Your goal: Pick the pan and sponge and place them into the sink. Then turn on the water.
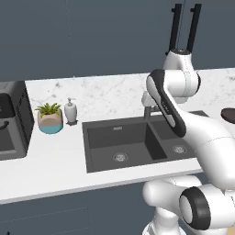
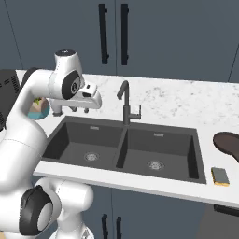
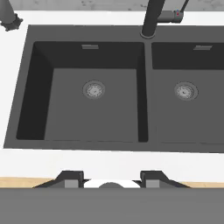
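Observation:
The dark double-basin sink (image 2: 70,136) (image 1: 137,120) (image 3: 147,87) is set in the white counter, each basin holding only its round drain. Over the left basin my gripper (image 2: 72,110) (image 3: 111,177) hangs with its fingers apart and nothing between them. Most of the dark brown pan (image 2: 228,142) (image 1: 228,114) shows, on the counter right of the sink. The yellow sponge (image 2: 220,176) lies just in front of the pan, near the counter's front edge. Behind the divider rises the gooseneck faucet (image 2: 125,100) (image 3: 151,17), its side lever (image 2: 136,115) pointing right. No water runs.
A white soap pump bottle (image 1: 70,111) and a small potted plant (image 1: 49,118) stand on the counter left of the sink. A dark appliance (image 1: 11,119) sits at the far left. Cabinet doors with black handles (image 2: 114,32) close off the back.

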